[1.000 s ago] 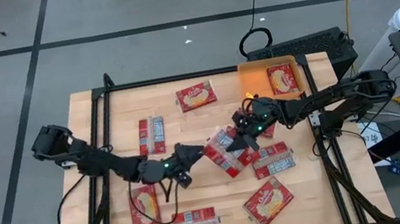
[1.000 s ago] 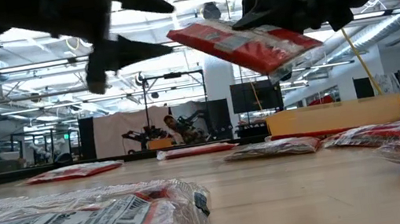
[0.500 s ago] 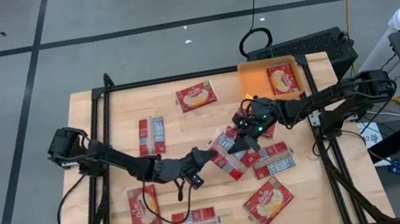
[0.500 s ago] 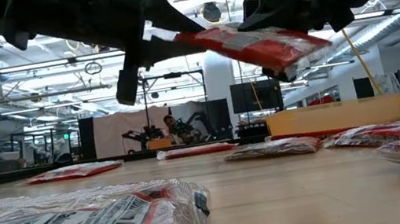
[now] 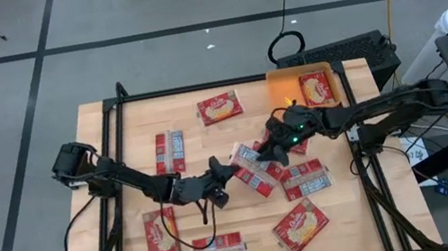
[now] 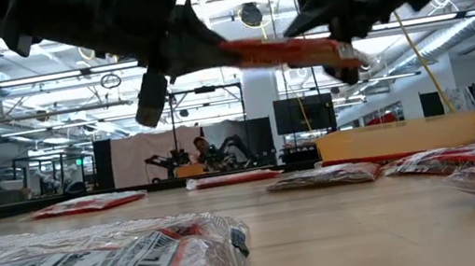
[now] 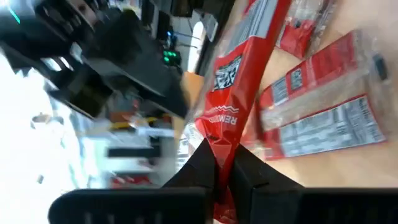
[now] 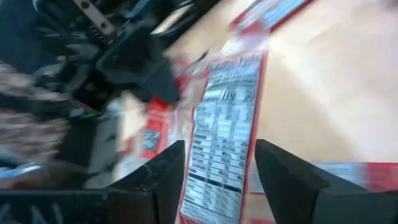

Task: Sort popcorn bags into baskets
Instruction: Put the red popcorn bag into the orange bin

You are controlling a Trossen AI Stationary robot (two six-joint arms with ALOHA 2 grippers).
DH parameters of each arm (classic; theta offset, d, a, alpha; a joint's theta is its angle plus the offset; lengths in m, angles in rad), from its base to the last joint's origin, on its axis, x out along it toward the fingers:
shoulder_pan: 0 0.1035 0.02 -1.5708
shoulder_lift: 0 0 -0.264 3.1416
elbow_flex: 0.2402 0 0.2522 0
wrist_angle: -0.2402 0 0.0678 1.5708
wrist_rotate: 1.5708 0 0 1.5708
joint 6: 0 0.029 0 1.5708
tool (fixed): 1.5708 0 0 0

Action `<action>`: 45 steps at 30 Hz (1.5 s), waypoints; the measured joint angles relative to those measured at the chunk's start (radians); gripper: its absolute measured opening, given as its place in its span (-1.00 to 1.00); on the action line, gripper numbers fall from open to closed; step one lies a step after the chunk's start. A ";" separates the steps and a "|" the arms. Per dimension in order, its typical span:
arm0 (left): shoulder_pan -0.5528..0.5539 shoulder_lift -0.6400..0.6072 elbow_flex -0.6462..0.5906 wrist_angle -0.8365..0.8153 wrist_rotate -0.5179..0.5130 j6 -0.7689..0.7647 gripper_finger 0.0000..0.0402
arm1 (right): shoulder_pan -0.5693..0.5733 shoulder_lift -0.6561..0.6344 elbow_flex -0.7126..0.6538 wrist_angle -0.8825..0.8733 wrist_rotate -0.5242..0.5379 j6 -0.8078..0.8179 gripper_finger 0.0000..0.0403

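One popcorn bag (image 5: 316, 89) already lies in the orange basket (image 5: 284, 89), which sits at the far right corner of the desk (image 5: 119, 152). That is all the sorting done so far, to judge from the overhead view; only this one basket can be seen.

A second bag, the held bag (image 5: 252, 166), hangs in the air over the middle of the desk, between the two arms. The left claw (image 5: 224, 170) is pinched shut on one end of it; its wrist view shows the two dark fingers (image 7: 202, 165) clamped on the red edge of the packet. The right claw (image 5: 271, 147) is at the other end with its fingers (image 8: 165, 171) spread to either side of the packet, so it looks to be letting go rather than gripping. This reads as a pass from one arm to the other.

Left on the desk are about seven more bags: one near the far edge (image 5: 219, 107), one toward the left side (image 5: 169, 151), two by the near left corner (image 5: 161, 234), one near the right side (image 5: 307, 178), and one by the near edge (image 5: 300, 226). Most of the job is therefore still ahead.
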 joint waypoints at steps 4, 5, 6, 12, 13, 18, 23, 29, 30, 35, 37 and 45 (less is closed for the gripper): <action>0.034 -0.008 -0.001 -0.027 0.001 -0.298 -0.91 | 0.059 -0.110 0.055 -0.223 0.251 -0.120 -0.02; 0.045 -0.023 -0.001 -0.055 0.001 -0.379 -0.89 | 0.088 -0.127 0.062 -0.246 0.310 -0.151 -0.02; 0.058 -0.037 -0.001 -0.083 0.004 -0.459 -0.88 | 0.120 -0.139 0.069 -0.269 0.371 -0.175 -0.02; 0.171 -0.091 -0.002 -0.269 0.208 -0.884 -0.90 | 0.298 -0.154 0.075 -0.286 0.736 -0.220 -0.01; 0.188 -0.103 -0.002 -0.302 0.241 -0.932 -0.92 | 0.324 -0.143 0.075 -0.271 0.771 -0.236 -0.01; 0.259 -0.128 -0.001 -0.392 0.426 -1.084 -0.93 | 0.392 -0.083 0.088 -0.180 0.829 -0.311 -0.01; 0.316 -0.144 0.001 -0.447 0.558 -1.133 -0.87 | 0.403 0.036 0.171 -0.195 0.815 -0.398 -0.01; 0.376 -0.150 -0.002 -0.524 0.618 -1.174 -0.93 | 0.427 0.214 0.289 -0.298 0.873 -0.539 -0.01; 0.380 -0.149 -0.002 -0.536 0.619 -1.173 -0.93 | 0.427 0.240 0.299 -0.315 0.870 -0.551 -0.01; 0.386 -0.149 -0.001 -0.551 0.634 -1.162 -0.88 | 0.405 0.328 0.329 -0.308 0.872 -0.581 -0.01; 0.386 -0.149 -0.001 -0.557 0.633 -1.147 -0.88 | 0.392 0.343 0.329 -0.310 0.873 -0.582 -0.02; 0.386 -0.149 -0.001 -0.551 0.632 -1.068 -0.93 | 0.317 0.358 0.328 -0.318 0.809 -0.605 -0.29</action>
